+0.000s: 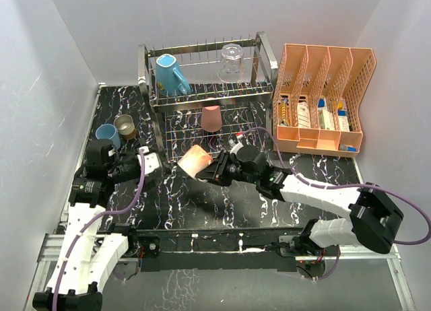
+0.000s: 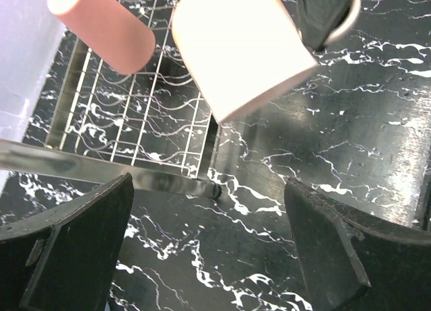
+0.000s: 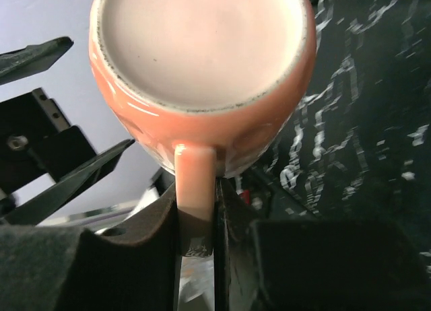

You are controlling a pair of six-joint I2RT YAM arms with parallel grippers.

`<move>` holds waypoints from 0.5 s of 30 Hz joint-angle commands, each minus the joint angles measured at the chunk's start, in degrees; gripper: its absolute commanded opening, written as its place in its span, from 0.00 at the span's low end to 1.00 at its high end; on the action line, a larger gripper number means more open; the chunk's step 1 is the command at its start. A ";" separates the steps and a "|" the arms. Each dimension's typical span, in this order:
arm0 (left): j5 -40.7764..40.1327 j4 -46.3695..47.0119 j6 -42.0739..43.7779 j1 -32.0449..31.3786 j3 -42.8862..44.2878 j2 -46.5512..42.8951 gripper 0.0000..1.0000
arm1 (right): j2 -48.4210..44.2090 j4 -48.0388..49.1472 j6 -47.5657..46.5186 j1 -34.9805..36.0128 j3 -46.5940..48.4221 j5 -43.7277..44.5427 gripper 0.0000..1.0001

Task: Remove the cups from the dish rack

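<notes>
1. At the far left of the black, white-veined marble-look tabletop [image 1: 202,210], a light blue tumbler [image 1: 106,134] stands upright. A tan metallic-lined cup [image 1: 125,126] sits just beside it, its inside shiny.
2. The left end effector [image 2: 209,183] is near those two cups. It is released, its flat dark fingers [image 2: 81,244] spread wide with nothing between them.
3. The dish rack [image 1: 143,68] is chrome wire with arched steel side frames and a row of thin upright prongs along the top tier. A glossy teal handled mug [image 1: 172,74] rests tilted at the left end of that tier.
4. The pale pink handled mug [image 1: 195,161] is out of the rack. It is held on its side just in front of the lower tier, between the two arms. The right wrist view shows its round, matte, pale base and smooth, peach-toned glazed wall.
5. A salmon-red tumbler [image 1: 211,118], tapered and matte, sits mouth-down on the lower wire grid.
6. A clear glass tumbler [image 1: 231,62] stands inverted on the upper tier towards the right.
7. The right end effector [image 3: 199,220] is clenched on the mug's flat strap handle, a finger pressed to each side.
8. An orange perforated plastic file organiser [image 1: 350,75] stands just right of the rack.
</notes>
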 commanded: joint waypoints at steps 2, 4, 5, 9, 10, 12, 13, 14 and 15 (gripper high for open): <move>5.62 3.14 2.59 -0.52 -0.38 -0.84 0.90 | 2.18 25.79 17.03 0.66 -2.06 -10.26 0.08; 6.56 3.13 2.69 -0.67 -0.86 -1.12 0.89 | 3.58 30.50 20.69 1.32 -2.76 -10.68 0.08; 6.72 3.18 2.96 -0.76 -1.16 -1.20 0.89 | 4.23 32.13 22.17 1.67 -2.79 -10.78 0.08; 7.04 3.33 3.84 -1.13 -1.95 -0.86 0.87 | 6.97 36.33 25.93 3.32 -1.72 -10.80 0.08; 7.09 3.79 3.45 -1.23 -2.09 -0.56 0.87 | 7.66 36.86 26.40 3.78 -1.36 -10.87 0.08; 6.82 3.89 3.18 -1.60 -2.03 0.41 0.84 | 9.07 39.47 28.40 4.48 -0.88 -10.91 0.08; 6.69 3.75 3.32 -1.82 -2.09 0.78 0.83 | 9.77 40.86 29.27 4.85 -0.79 -10.78 0.08; 6.44 3.52 3.61 -1.93 -2.22 1.01 0.82 | 10.40 42.14 30.15 5.14 -0.71 -10.73 0.08; 6.15 3.36 4.18 -2.02 -2.45 1.11 0.80 | 11.02 43.35 31.02 5.55 -0.76 -10.73 0.08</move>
